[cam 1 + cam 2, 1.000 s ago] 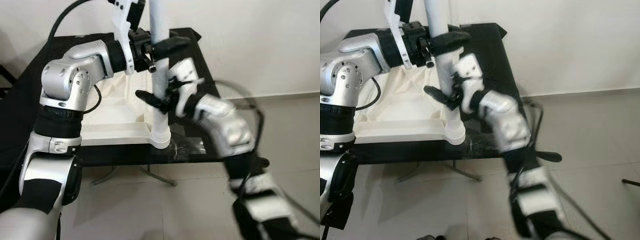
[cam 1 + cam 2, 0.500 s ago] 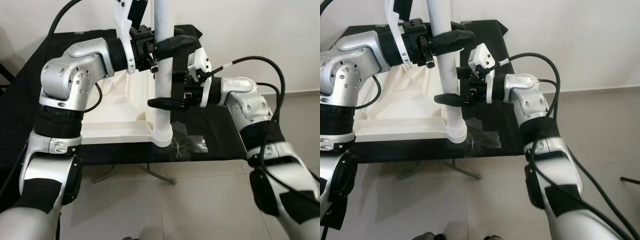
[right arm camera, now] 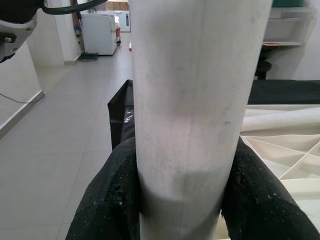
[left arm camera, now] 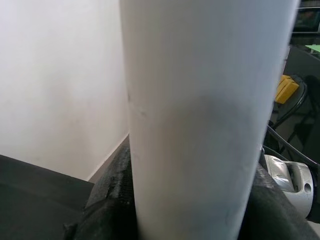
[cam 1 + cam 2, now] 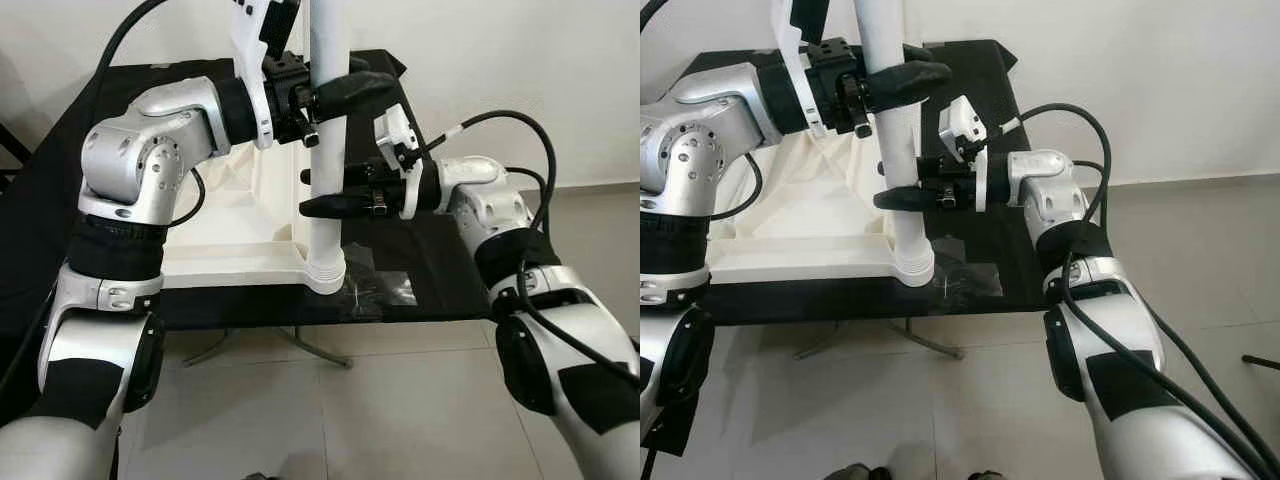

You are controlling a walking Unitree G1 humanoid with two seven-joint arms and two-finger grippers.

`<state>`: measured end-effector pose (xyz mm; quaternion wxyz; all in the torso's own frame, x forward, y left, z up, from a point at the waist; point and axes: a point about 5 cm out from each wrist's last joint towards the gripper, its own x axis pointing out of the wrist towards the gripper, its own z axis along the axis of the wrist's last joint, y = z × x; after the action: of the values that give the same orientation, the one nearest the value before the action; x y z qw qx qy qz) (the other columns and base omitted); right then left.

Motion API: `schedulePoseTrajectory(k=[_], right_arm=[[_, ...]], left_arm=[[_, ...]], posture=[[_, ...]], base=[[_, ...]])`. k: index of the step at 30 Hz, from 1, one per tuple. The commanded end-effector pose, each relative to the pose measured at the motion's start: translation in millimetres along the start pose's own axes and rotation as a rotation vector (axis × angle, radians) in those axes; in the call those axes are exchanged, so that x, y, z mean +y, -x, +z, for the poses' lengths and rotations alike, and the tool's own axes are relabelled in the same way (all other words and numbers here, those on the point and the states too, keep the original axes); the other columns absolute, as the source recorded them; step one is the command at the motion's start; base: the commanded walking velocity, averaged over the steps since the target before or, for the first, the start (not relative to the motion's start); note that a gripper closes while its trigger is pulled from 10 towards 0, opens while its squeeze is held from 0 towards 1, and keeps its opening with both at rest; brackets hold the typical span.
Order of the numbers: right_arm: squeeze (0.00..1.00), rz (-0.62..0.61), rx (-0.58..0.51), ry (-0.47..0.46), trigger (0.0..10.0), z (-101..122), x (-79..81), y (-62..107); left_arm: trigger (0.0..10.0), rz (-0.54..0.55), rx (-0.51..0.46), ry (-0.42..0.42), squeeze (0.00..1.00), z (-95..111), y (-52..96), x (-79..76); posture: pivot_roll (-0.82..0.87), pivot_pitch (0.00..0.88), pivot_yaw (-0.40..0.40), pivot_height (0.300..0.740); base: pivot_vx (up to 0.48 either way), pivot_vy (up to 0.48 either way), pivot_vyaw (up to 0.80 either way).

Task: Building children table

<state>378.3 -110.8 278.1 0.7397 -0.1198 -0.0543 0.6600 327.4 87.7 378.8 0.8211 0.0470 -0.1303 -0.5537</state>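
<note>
A white round table leg (image 5: 325, 140) stands upright in the corner socket of the white upturned tabletop (image 5: 225, 265), which lies on a black table (image 5: 440, 270). My left gripper (image 5: 335, 92) is shut on the leg high up; its black fingers (image 4: 107, 200) press both sides of the tube. Lower down, my right gripper (image 5: 320, 192) is shut on the same leg, with its fingers (image 3: 112, 192) hugging the tube (image 3: 185, 100) from either side.
A patch of clear tape (image 5: 385, 290) lies on the black table beside the socket. The table's front edge runs just below the tabletop corner. Grey tiled floor (image 5: 400, 400) spreads in front, and a white wall (image 5: 500, 60) stands behind.
My right arm swung in from blurred motion and its gripper closed around the leg, staying at about the same height on it. The left gripper kept its hold up high.
</note>
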Motion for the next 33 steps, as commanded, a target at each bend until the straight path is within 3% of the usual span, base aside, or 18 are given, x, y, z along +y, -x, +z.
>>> schedulePoseTrajectory(k=[1, 2, 4, 5, 8, 9, 11, 13, 15, 16, 17, 20, 21, 26, 33], right_arm=[[0.0, -0.019, 0.005, 0.041, 0.0, 4.2, -2.4, -1.1], [0.0, -0.04, 0.007, 0.045, 0.0, 2.7, -3.1, -0.5], [0.0, -0.085, 0.012, 0.041, 0.0, -0.5, -4.4, 0.0], [0.0, -0.107, 0.015, 0.036, 0.0, -2.1, -5.0, 0.2], [0.0, -0.189, 0.016, 0.014, 0.0, -9.3, -4.9, -3.3], [0.0, -0.271, 0.033, -0.016, 0.0, -22.3, 0.9, -12.5], [0.0, -0.297, 0.05, -0.035, 0.0, -30.7, 8.3, -19.4], [0.0, -0.381, 0.081, -0.117, 0.0, -47.2, 28.3, -34.8], [0.0, -0.381, 0.081, -0.117, 0.0, -47.2, 28.3, -34.8], [0.0, -0.625, 0.147, -0.136, 0.0, -63.7, 39.4, -43.3], [0.0, -0.783, 0.174, -0.175, 0.0, -76.2, 61.3, -53.4], [0.0, -0.894, 0.186, -0.202, 0.0, -81.6, 75.6, -56.8], [0.0, -0.942, 0.162, -0.21, 0.0, -80.6, 80.8, -65.4], [0.0, -0.978, 0.059, -0.163, 0.0, -52.8, 56.8, -81.9], [0.0, -1.037, 0.069, -0.166, 0.0, -46.0, 65.1, -77.7]], left_arm=[[0.0, -0.004, 0.062, 0.028, 1.0, -16.5, 1.7, 0.3], [10.0, 0.005, 0.07, 0.016, 1.0, -17.3, 1.4, 0.9], [10.0, 0.03, 0.083, 0.009, 1.0, -18.5, 0.5, 3.3], [10.0, 0.044, 0.087, 0.011, 0.0, -18.8, 0.1, 4.8], [10.0, 0.066, 0.074, 0.031, 0.0, -17.1, 1.2, 9.1], [10.0, 0.1, 0.071, 0.021, 0.0, -16.0, 3.4, 13.7], [10.0, 0.111, 0.073, 0.024, 0.0, -16.2, 4.6, 15.2], [10.0, 0.122, 0.078, 0.023, 0.0, -17.0, 7.6, 16.8], [10.0, 0.122, 0.078, 0.023, 0.0, -17.0, 7.6, 16.8], [10.0, 0.131, 0.082, 0.023, 0.0, -17.7, 9.4, 17.5], [10.0, 0.138, 0.083, 0.024, 0.0, -17.6, 10.4, 18.4], [10.0, 0.143, 0.084, 0.024, 0.0, -17.6, 10.8, 19.0], [10.0, 0.145, 0.086, 0.022, 0.0, -17.6, 11.5, 19.4], [10.0, 0.141, 0.09, 0.019, 0.0, -17.9, 10.3, 19.0], [10.0, 0.138, 0.084, 0.016, 0.0, -17.4, 9.0, 19.0]], posture=[[0.05, 0.148, 0.017, 0.74], [0.04, 0.149, 0.018, 0.74], [0.03, 0.15, 0.011, 0.74], [0.03, 0.15, 0.011, 0.74], [0.0, 0.156, -0.002, 0.74], [-0.01, 0.159, -0.01, 0.74], [-0.01, 0.16, -0.011, 0.74], [0.0, 0.167, -0.015, 0.74], [0.0, 0.167, -0.015, 0.74], [0.0, 0.17, -0.028, 0.74], [0.01, 0.172, -0.028, 0.74], [0.01, 0.172, -0.028, 0.74], [0.02, 0.176, -0.012, 0.74], [0.02, 0.162, -0.016, 0.74], [0.02, 0.161, -0.012, 0.74]], base=[[0.0, 0.0, 0.0], [0.0, 0.0, 0.0], [0.0, 0.0, 0.0], [0.0, 0.0, 0.0], [0.0, 0.0, 0.0], [0.0, 0.0, 0.0], [0.0, 0.0, 0.0], [0.0, 0.0, 0.0], [0.0, 0.0, 0.0], [0.0, 0.0, 0.0], [0.0, 0.0, 0.0], [0.0, 0.0, 0.0], [0.0, 0.0, 0.0], [0.0, 0.0, 0.0], [0.0, 0.0, 0.0]])
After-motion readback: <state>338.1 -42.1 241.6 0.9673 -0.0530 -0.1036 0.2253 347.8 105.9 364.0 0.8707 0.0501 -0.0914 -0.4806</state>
